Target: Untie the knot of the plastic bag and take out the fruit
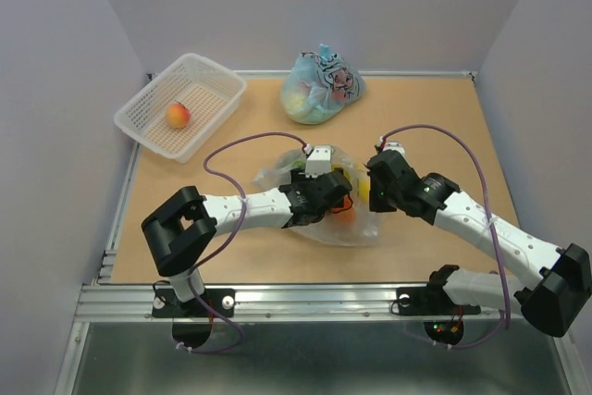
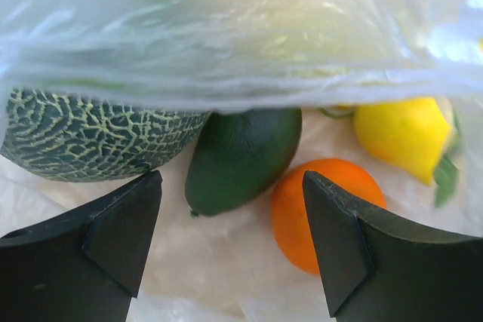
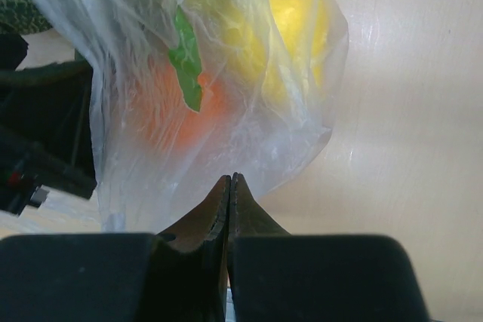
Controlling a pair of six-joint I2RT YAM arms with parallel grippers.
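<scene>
The plastic bag (image 1: 356, 228) is laid in the middle of the table (image 1: 444, 127), between the two arms. Inside it, the melon (image 2: 90, 137) is seen on the left, the avocado-like fruit (image 2: 241, 156) just beside it, the orange (image 2: 324, 209) to the right, and a lemon (image 2: 404, 137) behind the orange. The left gripper (image 2: 230, 179) is held at the bag's mouth, before the fruit. The bag's right side is pinched by the right gripper (image 3: 230, 179). A basket (image 1: 217, 76) is set at the back left, with a peach (image 1: 178, 116) in it. Another bag (image 1: 321, 88) is set at the back.
</scene>
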